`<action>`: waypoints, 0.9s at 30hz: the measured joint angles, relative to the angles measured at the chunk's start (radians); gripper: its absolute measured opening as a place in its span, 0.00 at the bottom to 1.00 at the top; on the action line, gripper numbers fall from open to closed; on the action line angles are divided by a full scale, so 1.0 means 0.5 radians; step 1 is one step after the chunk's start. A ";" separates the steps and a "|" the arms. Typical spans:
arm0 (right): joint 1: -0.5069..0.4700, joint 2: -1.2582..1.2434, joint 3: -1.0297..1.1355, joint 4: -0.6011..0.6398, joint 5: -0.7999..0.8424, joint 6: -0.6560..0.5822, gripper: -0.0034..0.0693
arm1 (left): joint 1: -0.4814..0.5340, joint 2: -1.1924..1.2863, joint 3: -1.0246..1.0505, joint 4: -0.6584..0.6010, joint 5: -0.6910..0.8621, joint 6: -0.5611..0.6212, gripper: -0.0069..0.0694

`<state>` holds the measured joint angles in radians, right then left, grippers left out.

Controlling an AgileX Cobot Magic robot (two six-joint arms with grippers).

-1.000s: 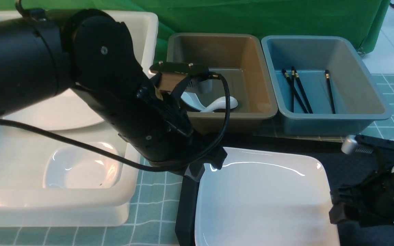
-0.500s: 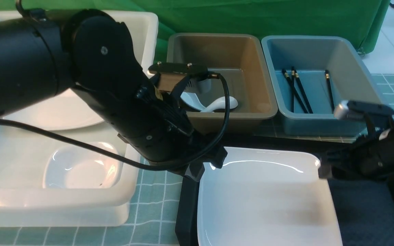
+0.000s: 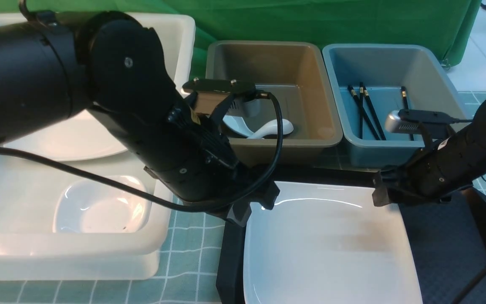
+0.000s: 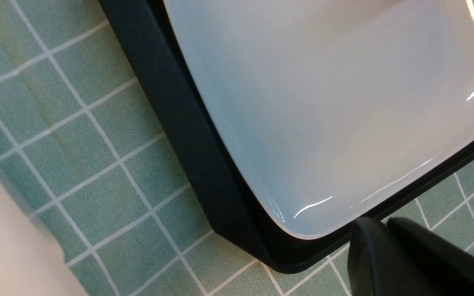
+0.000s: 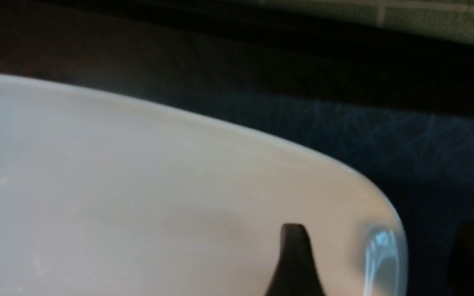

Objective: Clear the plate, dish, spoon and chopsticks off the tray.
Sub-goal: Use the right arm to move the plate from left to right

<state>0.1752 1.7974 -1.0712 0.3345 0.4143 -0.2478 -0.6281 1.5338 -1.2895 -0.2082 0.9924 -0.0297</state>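
White glazed ceramic, slick and shallow: the large squarish plate (image 3: 327, 253) lies in the black textured plastic tray (image 3: 437, 253), and it looks to be the piece in hand. The right hand (image 3: 383, 195) stands wide astride the plate's far right corner, one finger (image 5: 294, 263) over the glaze and the other outside the rim. The left hand (image 3: 249, 209) is pinched shut at the plate's far left corner, with nothing seen in it. The right hand should reach deeper over the rim before closing, squeeze firmly, then lift level so the plate cannot slip.
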 joint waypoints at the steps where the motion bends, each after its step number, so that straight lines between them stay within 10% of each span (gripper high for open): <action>1: 0.000 0.021 -0.002 0.000 -0.002 -0.009 0.74 | 0.000 0.000 0.000 0.000 0.000 0.000 0.11; 7: 0.001 0.089 -0.002 0.000 0.043 -0.046 0.63 | 0.000 0.000 0.000 0.000 -0.002 -0.011 0.11; 11: 0.001 0.080 -0.004 0.008 0.069 -0.070 0.31 | 0.000 0.000 0.000 0.000 -0.002 -0.046 0.11; 27: -0.240 -0.047 -0.004 -0.221 0.228 0.071 0.30 | 0.000 0.000 0.000 0.000 -0.030 -0.069 0.11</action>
<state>0.0552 1.7738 -1.0732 0.2239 0.5284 -0.2121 -0.6281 1.5338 -1.2895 -0.2082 0.9776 -0.0645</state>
